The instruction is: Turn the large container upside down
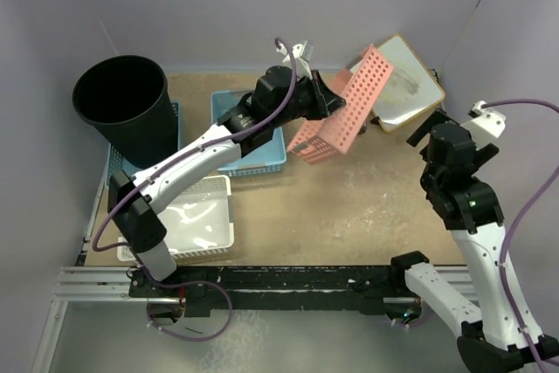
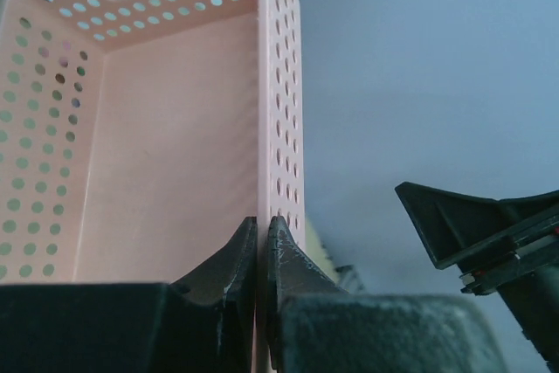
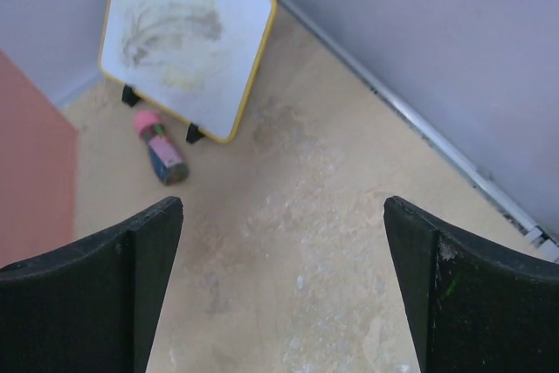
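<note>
My left pincer point(image 2: 262, 224) is pinching one thin wall of the pink basket point(image 2: 157, 155) and holding it tilted up in the air. My right pincer point(image 3: 281, 207) is spread wide and holding nothing. The big black bin point(image 1: 122, 98) is standing open side up, well away to the left of the left pincer and even farther from the right one.

I am thinking the pink basket could slip or swing, because only a thin edge is being pinched. It could fall on the things below, or bump the whiteboard point(image 1: 406, 80) just to the right of that pincer. The bin is tall, so a push near its top could be knocking it over.

I am counting one black bin, one pink basket, two light blue baskets point(image 1: 266, 156), one white basket point(image 1: 205, 216), one whiteboard, and one little bottle point(image 3: 162, 150) ahead and to the left of the right pincer
</note>
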### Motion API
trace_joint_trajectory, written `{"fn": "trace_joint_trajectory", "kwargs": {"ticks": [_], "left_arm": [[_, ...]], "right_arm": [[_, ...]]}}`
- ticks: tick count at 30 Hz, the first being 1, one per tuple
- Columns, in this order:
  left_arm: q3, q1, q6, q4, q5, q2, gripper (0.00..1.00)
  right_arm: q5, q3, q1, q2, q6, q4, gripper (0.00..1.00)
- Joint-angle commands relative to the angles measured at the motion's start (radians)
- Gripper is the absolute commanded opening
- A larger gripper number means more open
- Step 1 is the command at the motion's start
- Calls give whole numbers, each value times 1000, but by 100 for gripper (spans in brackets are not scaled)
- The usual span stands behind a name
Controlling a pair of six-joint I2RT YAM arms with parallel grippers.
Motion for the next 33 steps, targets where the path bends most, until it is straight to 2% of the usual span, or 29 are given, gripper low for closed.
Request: {"fn": "trace_joint_trajectory", "kwargs": {"ticks": [1, 4, 10, 19, 24, 33], "left_arm": [[-219, 3, -398, 564, 195, -25, 0], [-347, 3, -593, 824, 248, 5, 0], [-497, -6, -884, 1227, 304, 126, 0], [-658, -37, -1238, 1646, 247, 310, 0], [-700, -44, -1272, 1690, 232, 384, 0], [-745, -19, -1195, 1620, 294, 486, 2]], "right_arm": [[162, 107, 1, 8, -49, -30, 99], [166, 147, 2, 30, -71, -51, 99], [125, 156, 2, 30, -115, -42, 100], [59, 184, 1, 92, -152, 24, 100], [5, 201, 2, 133, -123, 25, 100], [-174, 99, 2, 153, -83, 30, 100]]}}
